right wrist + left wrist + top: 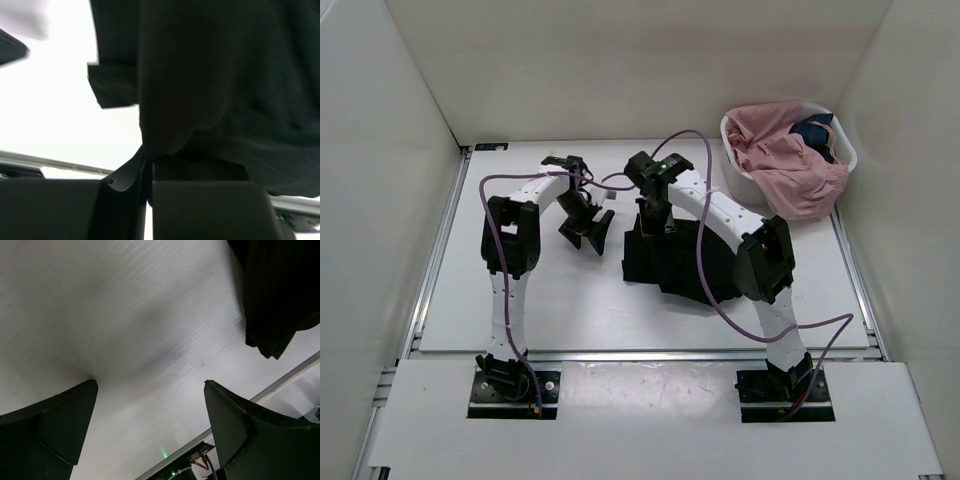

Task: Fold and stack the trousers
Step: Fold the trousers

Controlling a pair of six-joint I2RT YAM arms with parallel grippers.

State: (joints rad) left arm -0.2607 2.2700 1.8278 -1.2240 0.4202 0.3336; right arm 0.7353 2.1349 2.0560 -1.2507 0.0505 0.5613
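Black trousers (672, 262) lie bunched on the white table, right of the middle. My right gripper (651, 222) is shut on their far left edge and holds a fold of the black cloth (200, 90) pinched between its jaws. My left gripper (588, 230) is open and empty, hovering over bare table just left of the trousers; a corner of the black cloth (277, 295) shows at the top right of the left wrist view. Pink trousers (790, 160) and a dark blue garment (817, 132) fill the white basket.
The white laundry basket (735, 165) stands at the far right corner. White walls enclose the table on three sides. Purple cables loop over both arms. The table's metal front rail (280, 382) shows in the left wrist view.
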